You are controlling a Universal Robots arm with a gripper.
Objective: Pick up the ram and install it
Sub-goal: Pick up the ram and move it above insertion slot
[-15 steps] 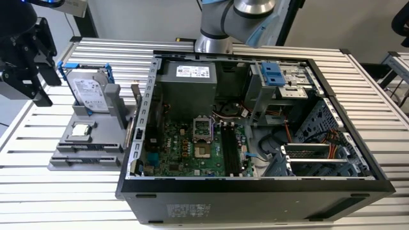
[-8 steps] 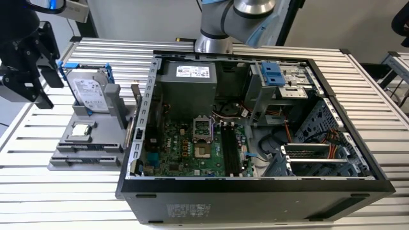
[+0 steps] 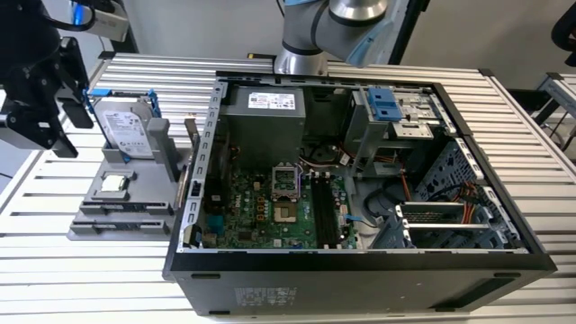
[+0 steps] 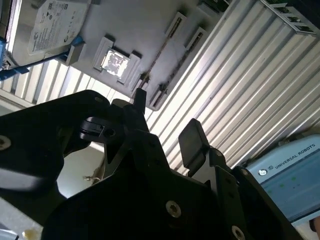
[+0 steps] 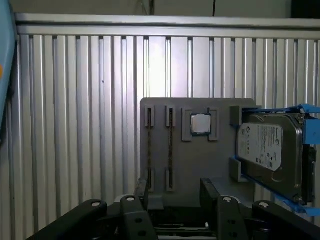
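A grey holder [image 3: 153, 177] lies on the slatted table, to the exterior view's left of the open computer case [image 3: 360, 263]. The ram [image 5: 170, 150] is a thin dark strip standing on edge between the holder's end brackets, and it also appears in the second wrist view [image 4: 159, 56]. My gripper [image 3: 70, 128] hangs in the air above and to the exterior view's left of the holder. It is open in both wrist views [image 5: 175, 200] [image 4: 165, 122], with nothing between its black fingers [image 5: 141, 192]. The motherboard's black slots [image 3: 320, 209] lie inside the case.
On the same holder stand a silver hard drive [image 5: 267, 150] in a blue frame and a small square silver chip [image 5: 200, 123]. The arm's base [image 3: 301, 61] rises behind the case. A drive cage [image 3: 396, 115] and cables fill the case's right side.
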